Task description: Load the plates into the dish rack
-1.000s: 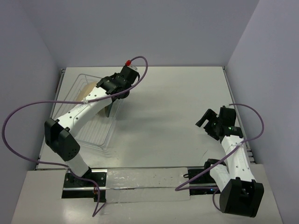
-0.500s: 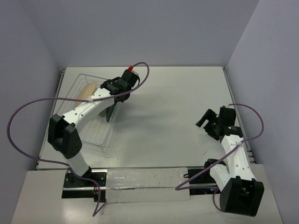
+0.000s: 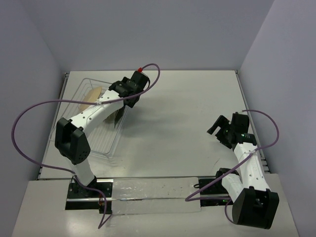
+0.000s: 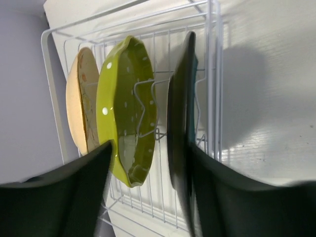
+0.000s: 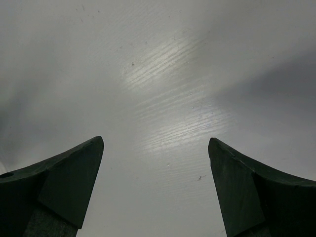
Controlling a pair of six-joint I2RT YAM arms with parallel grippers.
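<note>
The white wire dish rack (image 4: 47,64) holds three plates standing on edge in its slots: a cream floral one (image 4: 75,106), a yellow-green dotted scalloped one (image 4: 123,89) and a dark teal one (image 4: 178,103). My left gripper (image 4: 150,148) is open above the rack. The teal plate's rim stands between its fingers, close against the right finger, with a wide gap to the left finger (image 4: 94,168). In the top view the rack (image 3: 96,143) sits at the table's left, with the left gripper (image 3: 121,104) over its right side. My right gripper (image 5: 155,143) hangs open and empty over bare table.
The rack's clear tray base (image 3: 106,148) reaches toward the near left of the table. My right arm (image 3: 244,153) rests at the right side, near the table's right edge. A purple cable (image 3: 29,116) loops out left of the left arm.
My left gripper has opened off the teal plate, which now stands in the rack. The left arm's elbow has swung slightly toward the rack. The right arm has not moved.
</note>
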